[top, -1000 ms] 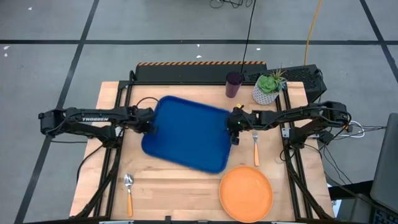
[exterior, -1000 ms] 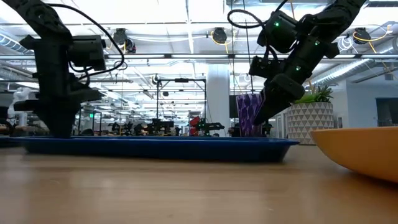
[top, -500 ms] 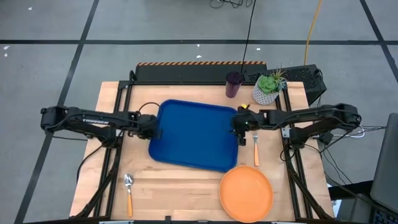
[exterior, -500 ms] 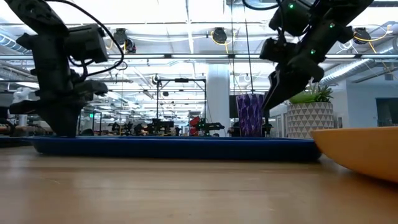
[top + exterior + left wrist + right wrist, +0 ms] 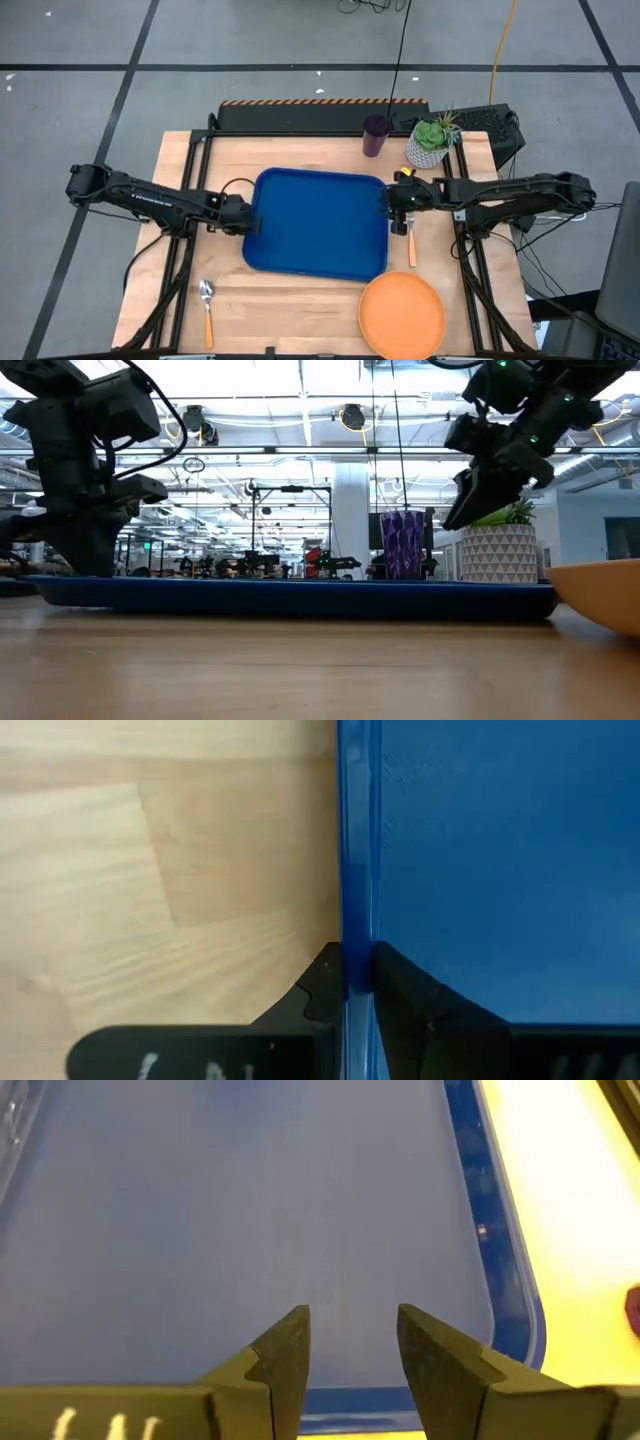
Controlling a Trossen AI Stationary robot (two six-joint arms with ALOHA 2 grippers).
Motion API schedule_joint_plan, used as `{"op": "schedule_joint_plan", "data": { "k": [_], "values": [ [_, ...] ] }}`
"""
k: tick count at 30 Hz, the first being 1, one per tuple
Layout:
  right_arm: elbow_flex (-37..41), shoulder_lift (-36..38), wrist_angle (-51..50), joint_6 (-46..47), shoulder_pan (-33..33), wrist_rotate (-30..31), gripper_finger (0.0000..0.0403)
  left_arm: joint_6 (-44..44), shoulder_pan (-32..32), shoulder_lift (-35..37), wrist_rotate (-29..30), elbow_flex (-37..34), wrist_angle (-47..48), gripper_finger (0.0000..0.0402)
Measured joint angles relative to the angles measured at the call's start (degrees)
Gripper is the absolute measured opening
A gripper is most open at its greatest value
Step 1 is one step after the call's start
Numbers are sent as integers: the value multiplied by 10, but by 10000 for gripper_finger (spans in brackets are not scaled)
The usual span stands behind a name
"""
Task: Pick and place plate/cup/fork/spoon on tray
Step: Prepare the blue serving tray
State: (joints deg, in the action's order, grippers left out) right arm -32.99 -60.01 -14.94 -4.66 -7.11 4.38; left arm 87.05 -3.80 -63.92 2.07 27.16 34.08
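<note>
jaws of the left gripper (image 5: 352,982) clench the tray (image 5: 318,222) lip at its left edge; right gripper (image 5: 396,197) hangs released over the opposite lip, the fork (image 5: 410,240) lengthwise just beside it.

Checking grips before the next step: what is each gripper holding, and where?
Left gripper pinches the tray by its left rim. Right gripper is open, holding nothing.

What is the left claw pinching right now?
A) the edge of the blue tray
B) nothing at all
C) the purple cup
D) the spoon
A: the left wrist view shows the left claw closed on the raised rim of the blue tray, while the spoon lies apart near the table's front and the cup stands at the back.
</note>
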Motion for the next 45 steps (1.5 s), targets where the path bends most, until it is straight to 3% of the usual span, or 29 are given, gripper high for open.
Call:
{"op": "schedule_joint_plan", "data": {
  "k": [21, 34, 45],
  "values": [
    [37, 135, -31, 40, 0, 0, 144, 95, -84, 0, 0, 1, -29, 50],
    [37, 136, -30, 35, 0, 0, 144, -12, -67, 1, -5, 1, -27, 53],
    [37, 136, -30, 35, 0, 0, 144, 23, -67, 1, 15, 2, 22, 147]
  ]
}}
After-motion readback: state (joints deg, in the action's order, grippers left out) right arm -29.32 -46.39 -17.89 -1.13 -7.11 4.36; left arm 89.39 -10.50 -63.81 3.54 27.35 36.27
